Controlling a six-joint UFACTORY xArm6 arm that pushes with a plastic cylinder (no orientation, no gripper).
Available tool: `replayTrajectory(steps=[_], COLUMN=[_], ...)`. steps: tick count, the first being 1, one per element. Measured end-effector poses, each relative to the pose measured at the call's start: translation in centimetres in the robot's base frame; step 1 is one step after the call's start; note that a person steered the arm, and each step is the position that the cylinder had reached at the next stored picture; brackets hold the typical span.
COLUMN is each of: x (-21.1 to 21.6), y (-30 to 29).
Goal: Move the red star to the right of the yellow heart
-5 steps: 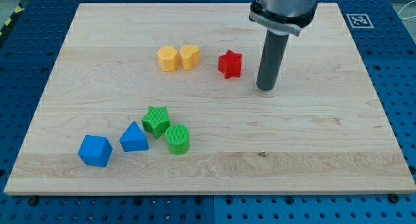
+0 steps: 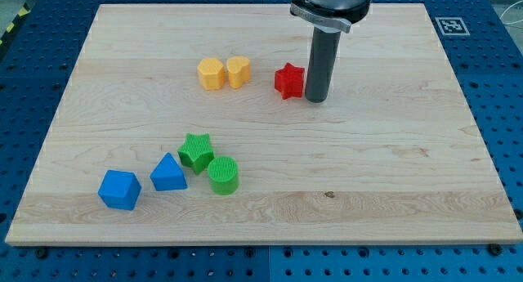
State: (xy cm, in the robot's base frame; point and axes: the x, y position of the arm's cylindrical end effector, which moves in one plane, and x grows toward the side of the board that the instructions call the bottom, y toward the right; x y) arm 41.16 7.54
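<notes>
Nearest the view's bottom, on the wooden worktop (image 2: 392, 192), sits a blue block (image 2: 119, 190) with angled faces, its exact shape hard to settle. Just to its right and slightly higher is a blue triangle (image 2: 168, 173). Close beside that come two green pieces, touching or almost so: a green star (image 2: 196, 150) and, lower and to the view's right, a green cylinder (image 2: 223, 175). These four form a loose cluster in the lower left of the board, well apart from everything else.

Farther up, toward the view's top, a yellow block (image 2: 211, 73) of roughly hexagonal outline stands just beside the yellow heart (image 2: 238, 71); the two are touching or very nearly touching. To the view's right of the heart, with a visible gap of bare wood between them, lies the red star (image 2: 288, 81), level with the heart.

I carry no pincer, so there is nothing to be open or closed; I end in a dark rod, and my tip (image 2: 316, 100) rests on the board immediately at the red star's right side. It looks to be touching the star's right edge, though I cannot be sure of contact. A square printed marker (image 2: 451, 25) sits at the board's top right corner.
</notes>
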Motion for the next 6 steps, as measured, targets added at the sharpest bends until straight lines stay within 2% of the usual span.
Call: replayTrajectory(steps=[3, 6], x=[-2.0, -6.0], y=[-0.4, -4.9])
